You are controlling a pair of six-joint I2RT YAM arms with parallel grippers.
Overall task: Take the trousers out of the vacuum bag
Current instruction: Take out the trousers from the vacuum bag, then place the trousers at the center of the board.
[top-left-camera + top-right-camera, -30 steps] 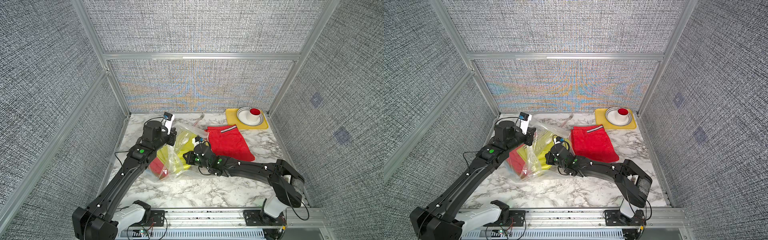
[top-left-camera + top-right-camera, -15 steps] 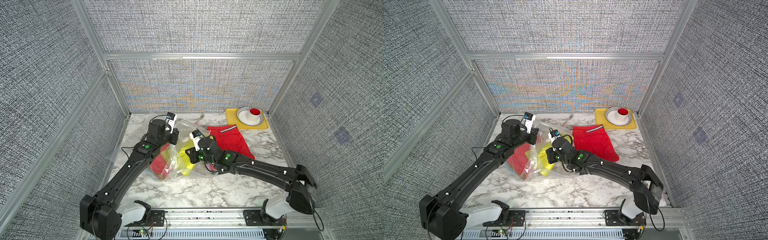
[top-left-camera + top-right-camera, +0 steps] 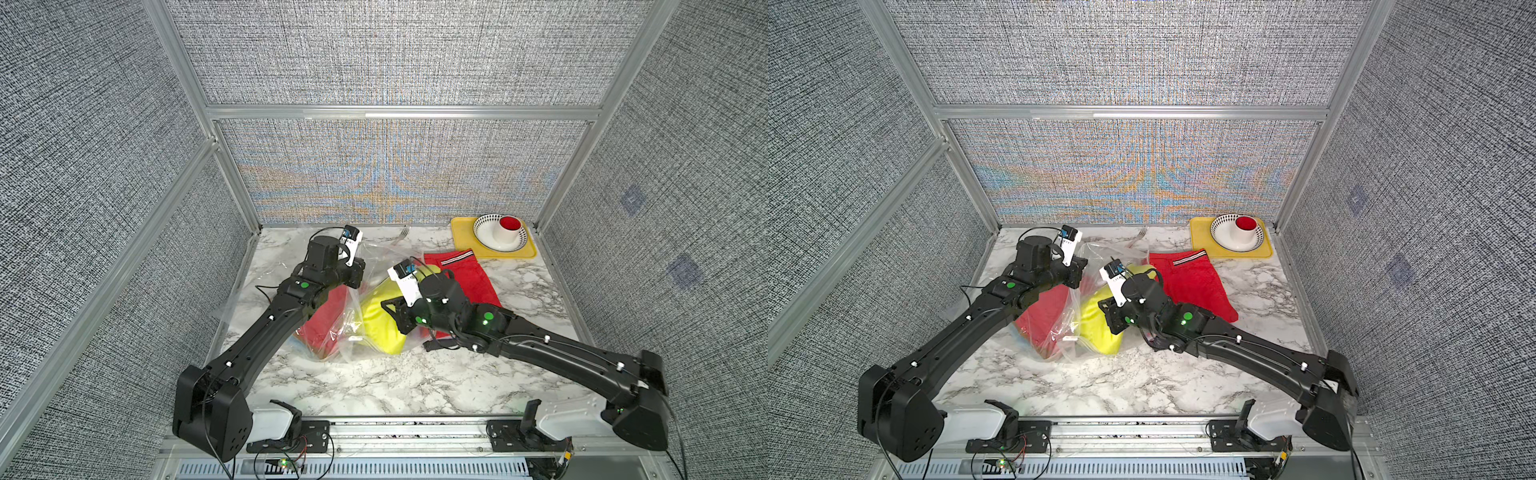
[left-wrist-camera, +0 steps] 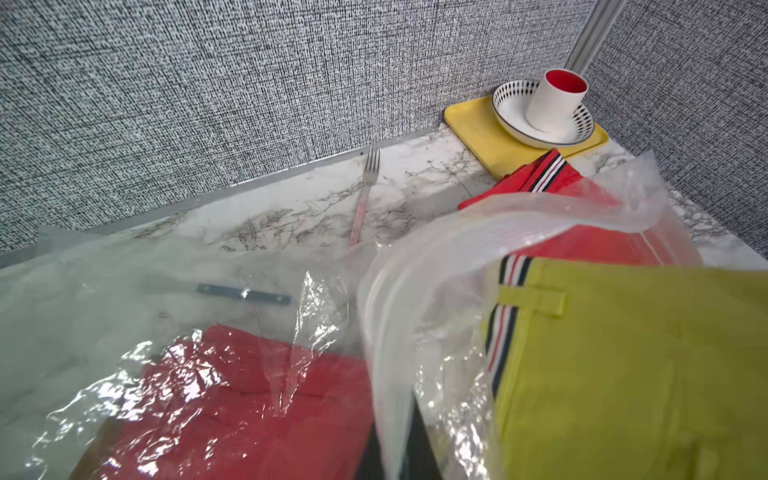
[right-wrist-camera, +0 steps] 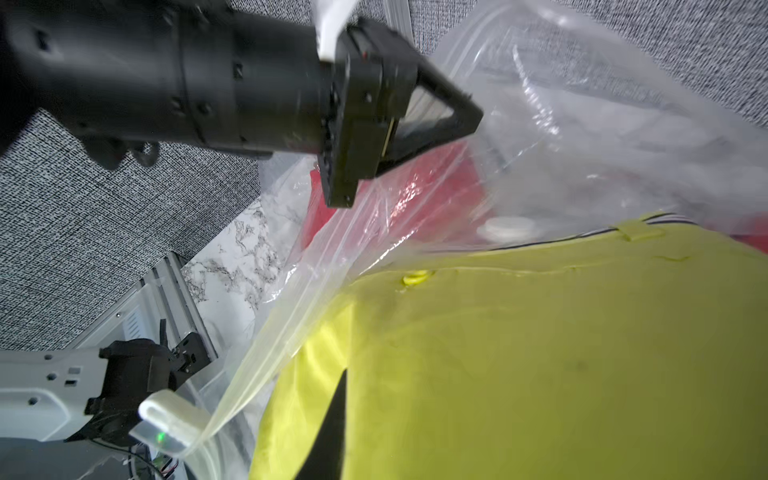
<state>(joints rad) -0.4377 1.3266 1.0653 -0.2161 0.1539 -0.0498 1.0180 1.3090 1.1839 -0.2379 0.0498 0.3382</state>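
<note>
The see-through vacuum bag [image 3: 376, 259] lies crumpled left of the table's middle. My left gripper [image 3: 358, 277] is shut on a fold of its plastic [image 4: 397, 415] near the open mouth. Yellow trousers [image 3: 380, 326] stick partly out of that mouth, and my right gripper [image 3: 392, 313] is shut on their cloth [image 5: 540, 353]; a dark fingertip [image 5: 334, 419] shows against it. A red garment [image 3: 324, 316] lies inside the bag under the film. Red trousers with a striped waistband [image 3: 465, 278] lie flat on the table outside it. The bag's white valve [image 5: 505, 228] shows through the plastic.
A yellow tray [image 3: 465, 245] in the back right corner holds a patterned bowl [image 3: 484, 232] and a red-lined cup [image 3: 511, 230]. A fork [image 3: 401, 235] lies by the back wall. Aluminium frame posts and grey walls close three sides of the marble table [image 3: 415, 382].
My right gripper has risen and drawn back with the yellow trousers, so more yellow cloth shows outside the bag. My left gripper has shifted slightly right, still holding the plastic.
</note>
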